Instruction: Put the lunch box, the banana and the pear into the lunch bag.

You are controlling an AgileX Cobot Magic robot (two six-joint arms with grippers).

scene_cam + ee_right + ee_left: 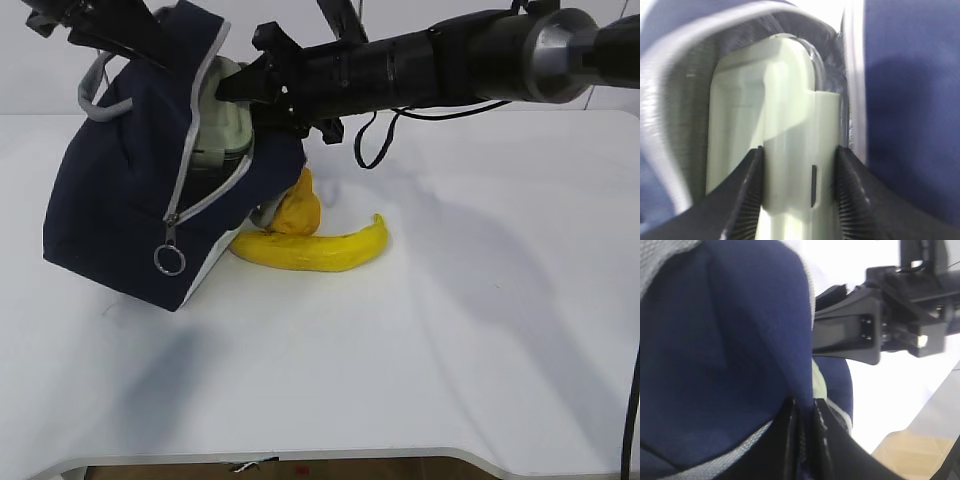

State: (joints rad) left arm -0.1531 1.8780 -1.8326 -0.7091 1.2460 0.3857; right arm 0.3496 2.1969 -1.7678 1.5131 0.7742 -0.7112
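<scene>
White table [450, 330]: right gripper [799, 192] clamped the lunch box [775, 125], partway into the lunch bag [120, 190]; left gripper [805, 440] pinched its rim. Banana [320, 250] and pear [296, 212] remained outside, just beside the bag.

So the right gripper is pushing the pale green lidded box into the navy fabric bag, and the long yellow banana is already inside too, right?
Not quite. The long yellow banana lies on the white table beside the navy fabric bag, as the exterior view shows. The right gripper does hold the pale green lidded box in the bag's opening.
</scene>
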